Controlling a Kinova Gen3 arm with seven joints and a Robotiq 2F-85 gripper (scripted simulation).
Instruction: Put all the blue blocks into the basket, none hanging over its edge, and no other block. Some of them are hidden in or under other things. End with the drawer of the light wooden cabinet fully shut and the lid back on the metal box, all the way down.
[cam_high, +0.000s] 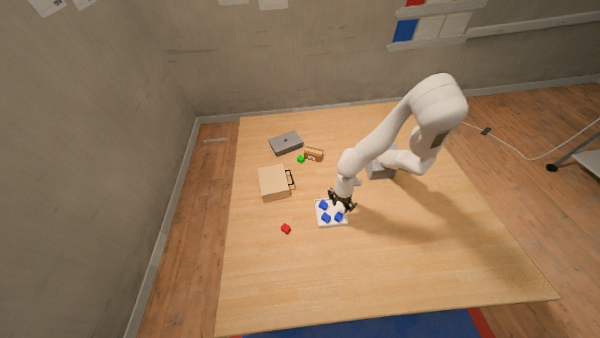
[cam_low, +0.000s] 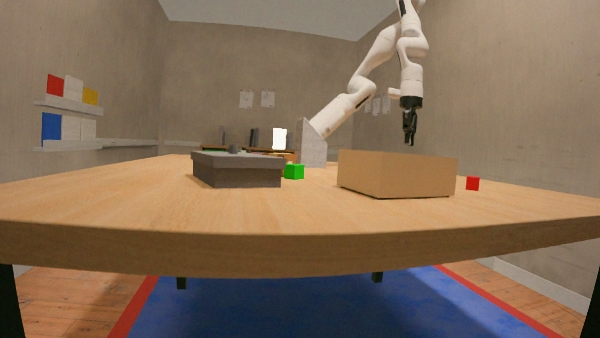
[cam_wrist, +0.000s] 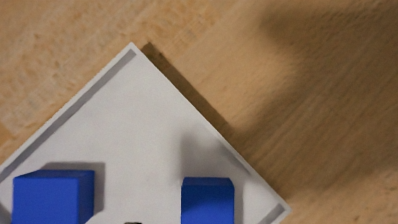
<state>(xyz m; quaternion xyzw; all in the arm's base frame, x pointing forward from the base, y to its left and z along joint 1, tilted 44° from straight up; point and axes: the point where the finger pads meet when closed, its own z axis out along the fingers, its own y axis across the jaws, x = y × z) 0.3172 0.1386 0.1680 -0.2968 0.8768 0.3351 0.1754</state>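
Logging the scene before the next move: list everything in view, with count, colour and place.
Table: one, light wood, carries all the things below.
Basket: one, white and shallow, near the table's middle.
Blue blocks: three, blue, inside the basket.
Red block: one, red, on the table beside the basket.
Green block: one, green, between the metal box and the small brown box.
Metal box: one, grey, lid on top, far side of the table.
Cabinet: one, light wood, black handle, between metal box and red block.
Small brown box: one, brown, next to the green block.
Arm: one, white.
Gripper: one, dark, open and empty, above the basket.
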